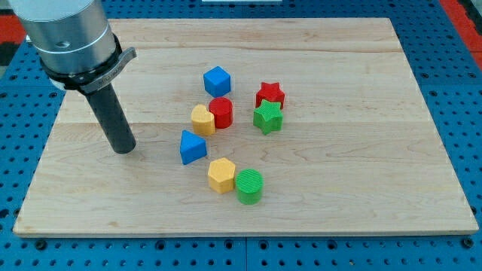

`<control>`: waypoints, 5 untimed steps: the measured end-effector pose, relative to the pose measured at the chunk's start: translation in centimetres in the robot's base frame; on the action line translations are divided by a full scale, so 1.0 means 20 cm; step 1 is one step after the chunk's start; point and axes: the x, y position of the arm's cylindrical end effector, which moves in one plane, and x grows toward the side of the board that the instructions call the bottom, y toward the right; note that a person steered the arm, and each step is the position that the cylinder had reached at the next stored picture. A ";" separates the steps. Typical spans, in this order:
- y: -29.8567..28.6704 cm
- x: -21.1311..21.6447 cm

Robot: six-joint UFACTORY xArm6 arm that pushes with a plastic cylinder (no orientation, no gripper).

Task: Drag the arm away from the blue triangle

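Note:
The blue triangle [192,147] lies on the wooden board [361,173] a little left of the middle. My tip [124,150] rests on the board to the view's left of the blue triangle, about a block and a half away and not touching it. The dark rod rises from the tip toward the silver arm [68,34] at the view's top left.
A blue cube [217,80], a red cylinder [221,112] and a yellow heart [202,119] sit above the triangle. A red star [270,95] and a green star [267,117] lie to the right. A yellow hexagon [221,175] and a green cylinder [249,186] lie below.

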 end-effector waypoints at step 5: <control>-0.14 -0.15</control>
